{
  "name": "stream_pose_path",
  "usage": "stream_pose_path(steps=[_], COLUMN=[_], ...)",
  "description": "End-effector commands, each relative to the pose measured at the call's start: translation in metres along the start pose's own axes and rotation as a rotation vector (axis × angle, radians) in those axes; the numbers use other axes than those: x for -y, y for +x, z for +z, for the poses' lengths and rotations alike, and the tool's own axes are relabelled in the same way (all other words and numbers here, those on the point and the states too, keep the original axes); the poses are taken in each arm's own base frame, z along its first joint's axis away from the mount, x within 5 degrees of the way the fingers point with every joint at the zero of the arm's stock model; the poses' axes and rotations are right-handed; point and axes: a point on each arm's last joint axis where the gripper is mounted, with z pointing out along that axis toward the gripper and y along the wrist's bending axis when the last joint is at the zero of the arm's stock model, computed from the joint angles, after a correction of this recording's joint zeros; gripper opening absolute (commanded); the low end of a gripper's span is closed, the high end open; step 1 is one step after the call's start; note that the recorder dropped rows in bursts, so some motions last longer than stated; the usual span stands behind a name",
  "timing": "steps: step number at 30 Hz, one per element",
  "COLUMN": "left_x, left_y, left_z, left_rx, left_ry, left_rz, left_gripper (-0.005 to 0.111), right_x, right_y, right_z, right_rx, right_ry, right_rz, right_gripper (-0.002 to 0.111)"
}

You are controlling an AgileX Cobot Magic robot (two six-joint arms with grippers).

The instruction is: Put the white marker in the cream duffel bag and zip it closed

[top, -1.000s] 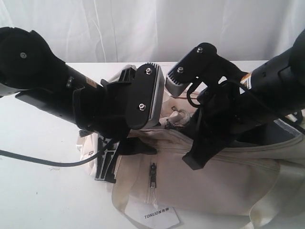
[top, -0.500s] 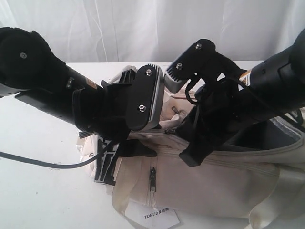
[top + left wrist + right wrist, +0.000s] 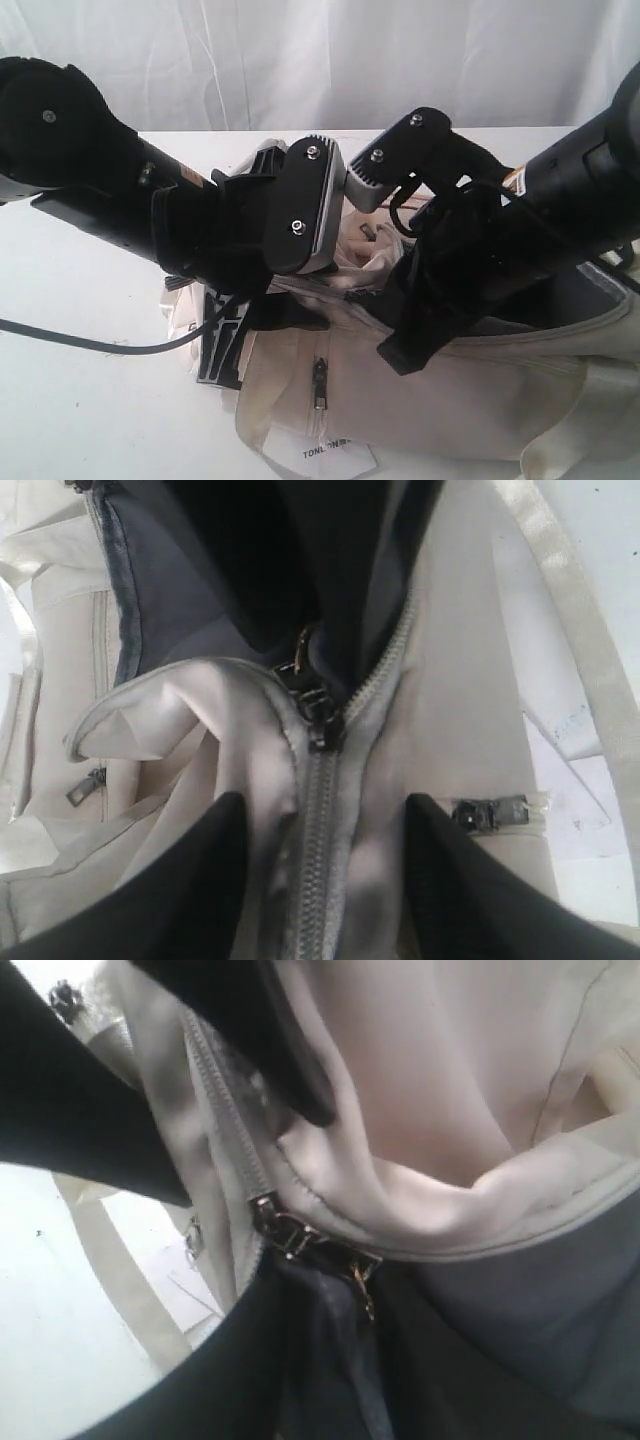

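Evidently the closing step is in hand. The large cream fabric duffel bag (image 3: pixel 480 400) lies on the white desk (image 3: pixel 80 400), toward its near edge and right-hand side in the exterior view, with a white label (image 3: pixel 335 455) at the near edge. The slim white marker shows in no view. It is judged to lie already inside, hidden by the dark grey lining (image 3: pixel 190 600) or by the arms, though this cannot be confirmed.

On the grey main zipper the teeth are joined on one side of the metal slider (image 3: pixel 322 725), and the mouth gapes on the other.

The left gripper (image 3: pixel 325 815) has its black fingers (image 3: pixel 200 880) wide apart, set on the cream fabric either side of the joined stretch, with the zipper tape running between them. They appear to pin the bag's end. Whether they squeeze the fabric is uncertain.

The right gripper (image 3: pixel 405 345) reaches down into the open mouth just beside the slider. The right wrist view shows the slider and its dangling pull tab (image 3: pixel 358 1278) close up, between these fingers, which are partly open and do not hold the tab.

Next move, as judged: the right fingers take the small pull tab firmly and draw it along the open teeth, away from the left gripper. The left meanwhile pins the fabric taut, so the slider does not snag the loose fold beside it.
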Motion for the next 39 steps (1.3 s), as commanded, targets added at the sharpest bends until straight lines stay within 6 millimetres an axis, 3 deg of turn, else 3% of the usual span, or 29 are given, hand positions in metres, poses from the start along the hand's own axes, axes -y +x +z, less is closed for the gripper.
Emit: stream_pose_path(steps=[1,5,8,15,25,32,39], left_x=[0.001,0.001,0.001,0.001,0.001,0.002,0.002], left_y=[-0.002,-0.002,-0.002,-0.002,-0.002,-0.002,-0.002], left_z=[-0.001,-0.001,-0.001,-0.001,-0.001,-0.001,-0.001], left_rx=[0.012,0.012,0.012,0.012,0.012,0.012,0.013], left_ry=[0.006,0.006,0.006,0.006,0.006,0.012,0.012], left_rz=[-0.020,-0.020,-0.020,-0.020,-0.020,-0.020,-0.026], left_gripper=[0.052,0.052,0.052,0.052,0.052,0.052,0.052], right_x=[-0.001,0.004,0.005,0.007,0.003,0.006,0.013], right_y=[0.001,0.011,0.013,0.007,-0.001,-0.002,0.015], right_z=[0.009,0.036,0.045,0.041,0.005,0.004,0.015], right_rx=[0.010,-0.025,-0.015,0.056,0.163,0.180,0.012], right_ry=[-0.036,-0.019,-0.028,0.009,0.061,0.098,0.156], right_rz=[0.049,0.071,0.072,0.064,0.008,0.006,-0.042], right_gripper=[0.031,0.031,0.030,0.022,0.022,0.022,0.022])
